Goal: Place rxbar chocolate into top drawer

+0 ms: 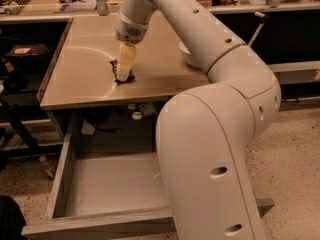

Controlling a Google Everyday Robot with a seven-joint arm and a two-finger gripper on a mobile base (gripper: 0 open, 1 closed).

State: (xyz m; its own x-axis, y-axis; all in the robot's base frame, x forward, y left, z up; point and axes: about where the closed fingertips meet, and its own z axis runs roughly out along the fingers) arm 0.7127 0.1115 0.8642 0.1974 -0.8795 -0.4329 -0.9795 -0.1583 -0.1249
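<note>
Noted on tan flat tabletop [80,59], left of centre: small rxbar chocolate [131,78] in black crinkled wrapper, lying flat, mostly covered by cream-tipped gripper [123,76] pointing down at a tilt. Contact and grip state: cannot tell. Below table: wide shallow grey wood-grain top drawer [100,225], pulled out, grey floor showing. Half hidden behind bulky white robot arm [215,134]: white bowl [186,54] on table's right side, well apart from bar.

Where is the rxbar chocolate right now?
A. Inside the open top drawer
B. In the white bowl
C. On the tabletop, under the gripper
C: the rxbar chocolate lies on the tabletop directly under the gripper, not in the open top drawer below.
</note>
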